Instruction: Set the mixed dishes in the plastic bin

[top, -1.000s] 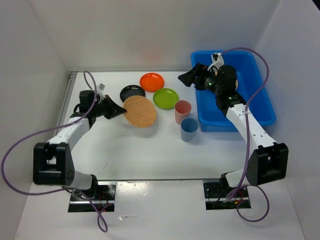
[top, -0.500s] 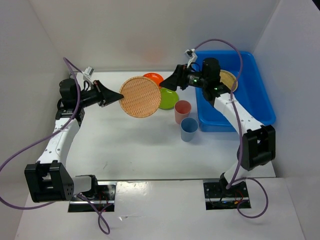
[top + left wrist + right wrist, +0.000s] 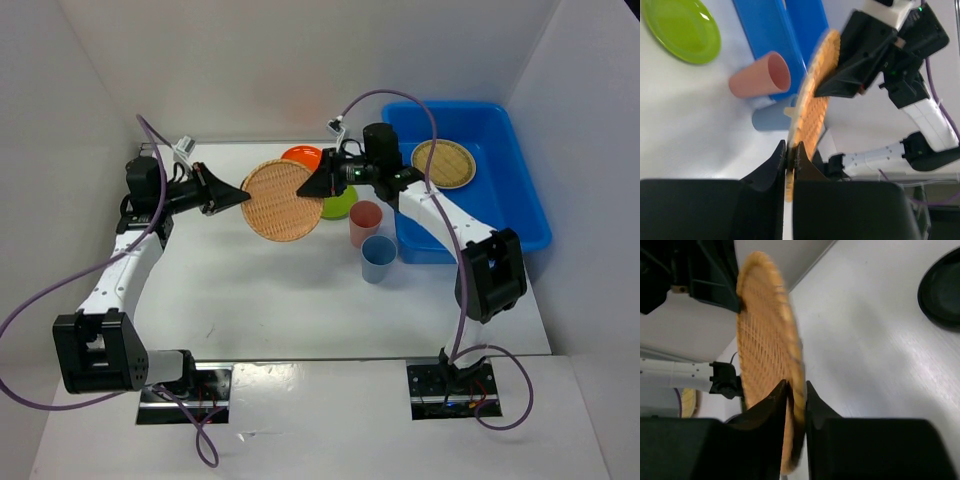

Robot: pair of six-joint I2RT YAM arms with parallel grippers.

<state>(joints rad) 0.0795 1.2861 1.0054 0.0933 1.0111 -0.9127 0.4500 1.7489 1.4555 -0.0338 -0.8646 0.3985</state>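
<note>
A round woven bamboo tray (image 3: 283, 200) hangs on edge above the table, held from both sides. My left gripper (image 3: 243, 196) is shut on its left rim; in the left wrist view the fingers (image 3: 790, 145) pinch the thin edge of the tray (image 3: 815, 100). My right gripper (image 3: 312, 189) has its jaws closed narrowly around the opposite rim, with the tray (image 3: 765, 340) between them (image 3: 796, 385). The blue plastic bin (image 3: 530, 215) stands at the right with a second bamboo tray (image 3: 443, 163) lying inside.
On the table lie an orange plate (image 3: 300, 155), a lime green plate (image 3: 342, 206), a salmon-pink cup (image 3: 365, 222) and a blue cup (image 3: 378, 258). The black plate (image 3: 942, 290) shows only in the right wrist view. White walls enclose the table.
The left gripper lifted the bamboo tray off the table and turned it upright. The right arm swung left above the table, and its wide-open jaws closed around the tray's right rim.
</note>
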